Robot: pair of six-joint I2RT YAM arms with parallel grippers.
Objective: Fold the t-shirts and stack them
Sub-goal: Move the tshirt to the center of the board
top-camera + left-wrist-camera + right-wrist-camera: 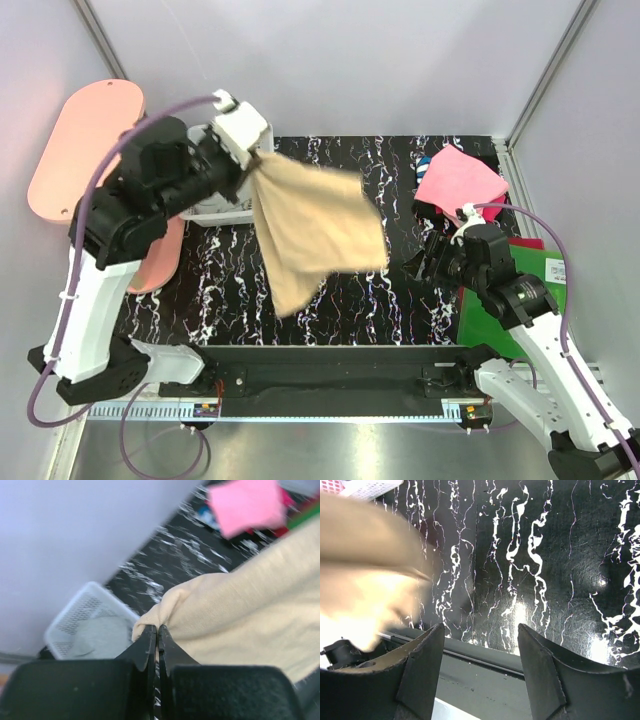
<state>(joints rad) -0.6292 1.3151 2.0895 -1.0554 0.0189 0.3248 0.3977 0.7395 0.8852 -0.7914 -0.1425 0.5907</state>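
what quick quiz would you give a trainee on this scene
1. True or false: the left gripper is shut on the tan t-shirt, which hangs lifted.
2. The right gripper is: A) open, holding nothing B) shut on cloth C) out of view.
3. Which colour t-shirt lies at the far right in the top view?
Key: 1 true; 2 A; 3 the pink t-shirt.

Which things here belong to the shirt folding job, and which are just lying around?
Job: tan cloth t-shirt, pinched in the left gripper; bright pink cloth t-shirt; grey cloth t-shirt.
Lying about: white plastic mesh basket; flat green sheet; pink oval board.
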